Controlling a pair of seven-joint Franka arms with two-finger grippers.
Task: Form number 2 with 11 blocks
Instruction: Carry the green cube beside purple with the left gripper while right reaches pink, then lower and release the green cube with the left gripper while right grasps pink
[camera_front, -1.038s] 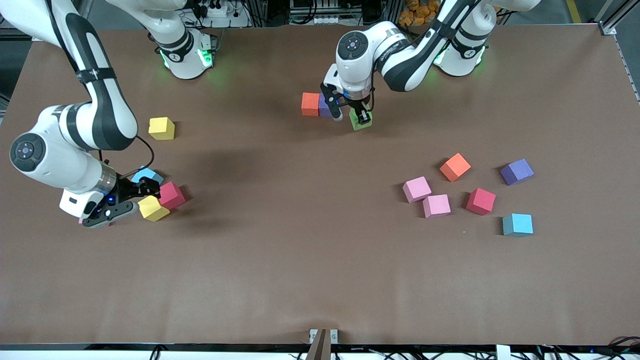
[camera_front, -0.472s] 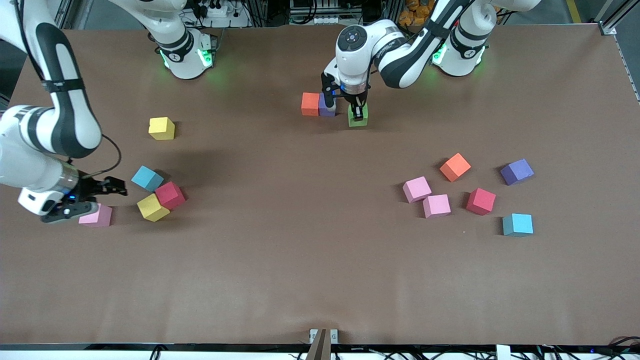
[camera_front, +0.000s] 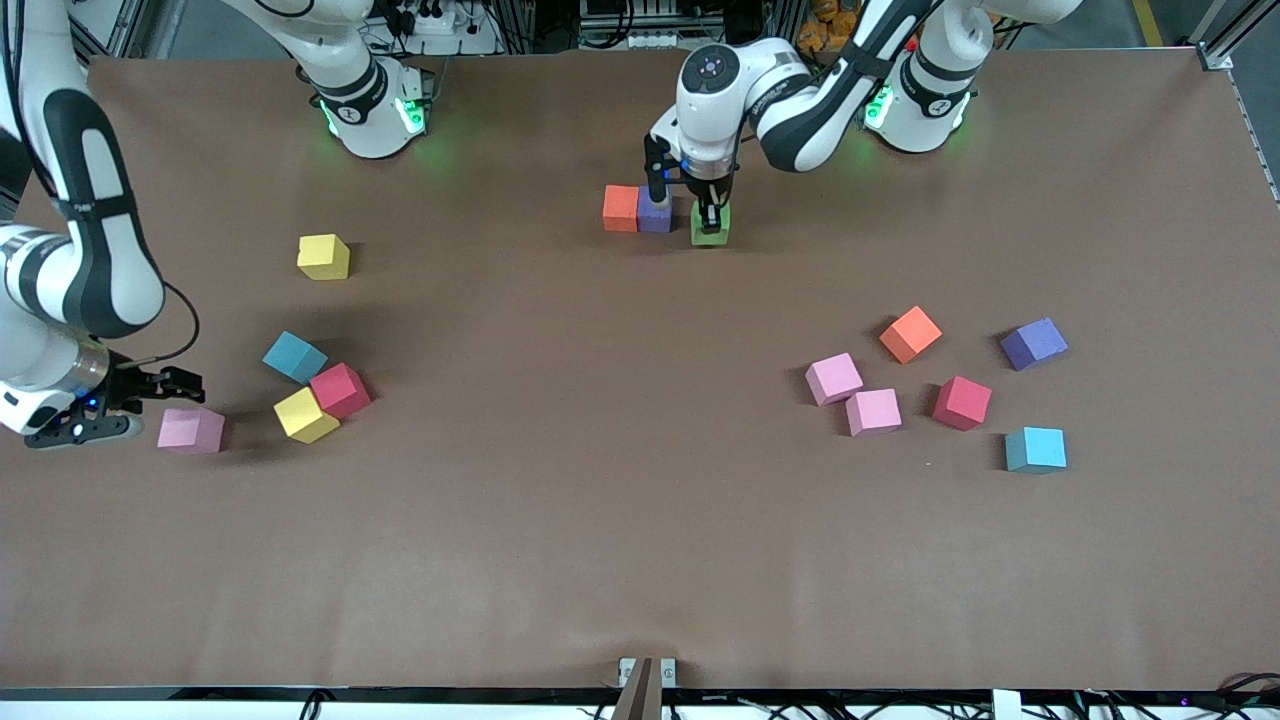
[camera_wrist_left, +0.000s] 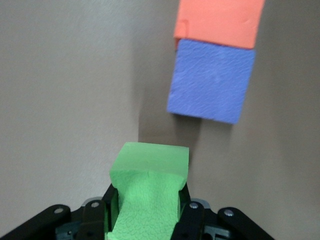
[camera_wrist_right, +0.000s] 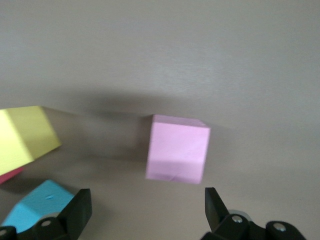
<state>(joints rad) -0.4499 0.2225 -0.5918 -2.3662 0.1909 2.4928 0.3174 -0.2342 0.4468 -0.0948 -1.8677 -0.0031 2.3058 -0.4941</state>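
An orange block (camera_front: 620, 208) and a purple block (camera_front: 655, 210) stand touching in a short row near the robots' bases; no whole number 2 shows. My left gripper (camera_front: 711, 214) is shut on a green block (camera_front: 711, 230), low over the table beside the purple block (camera_wrist_left: 210, 80), with a small gap between them. The green block (camera_wrist_left: 148, 190) fills the left gripper (camera_wrist_left: 147, 200). My right gripper (camera_front: 165, 400) stands open at the right arm's end of the table, beside a pink block (camera_front: 191, 430). That pink block (camera_wrist_right: 177, 148) lies just ahead of the right gripper (camera_wrist_right: 145, 207).
Near the right gripper lie loose blocks: yellow (camera_front: 323, 256), light blue (camera_front: 294, 356), red (camera_front: 340, 390), yellow (camera_front: 305, 415). Toward the left arm's end lie two pink (camera_front: 833, 379), orange (camera_front: 910, 334), red (camera_front: 962, 402), purple (camera_front: 1033, 343) and light blue (camera_front: 1035, 449).
My right gripper has drawn away from the yellow and red blocks toward the table's end, uncovering the pink block. My left gripper has carried the green block closer to the purple one.
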